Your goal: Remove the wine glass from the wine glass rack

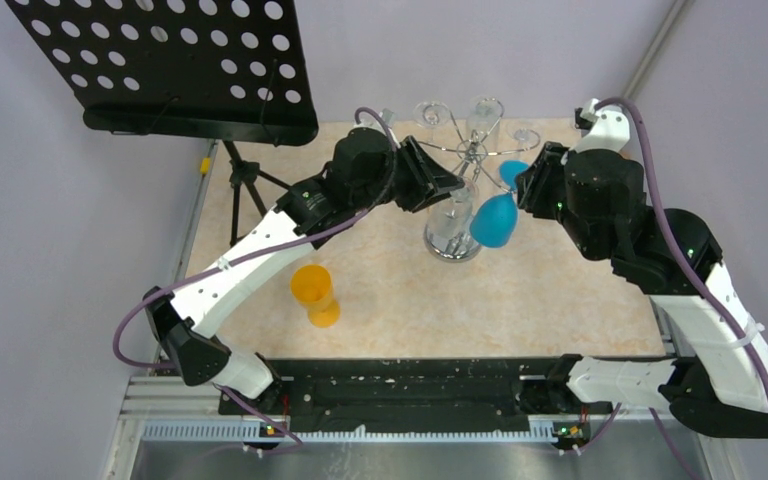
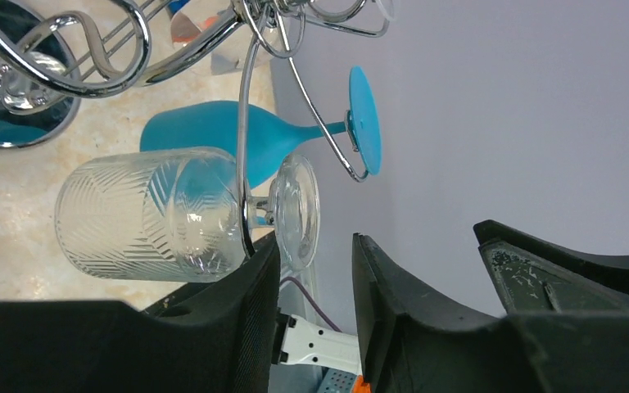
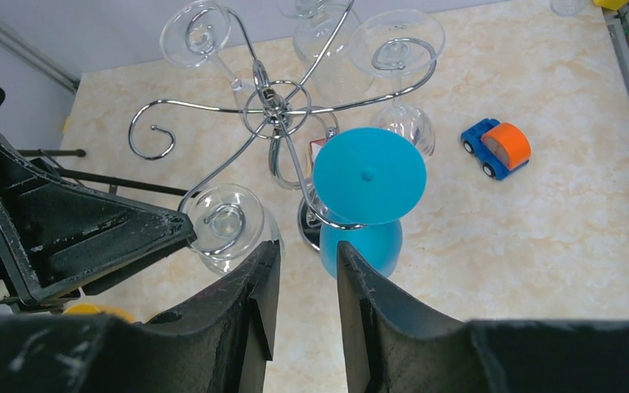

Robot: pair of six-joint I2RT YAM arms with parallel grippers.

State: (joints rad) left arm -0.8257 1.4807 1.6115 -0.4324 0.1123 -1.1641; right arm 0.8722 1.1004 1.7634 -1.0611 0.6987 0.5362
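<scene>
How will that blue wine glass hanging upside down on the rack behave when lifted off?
The blue wine glass looks smooth, so it may slip in the right claw. Hung by its foot on the wire rack, it could swing or snag. Its thin stem seems fragile.

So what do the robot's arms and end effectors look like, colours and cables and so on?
The left arm and right arm have white links with black joint housings, some showing small green lights. A purple cable loops along each. The left end effector and right end effector each have two matte black fingers, scuffed whitish at the edges.
</scene>
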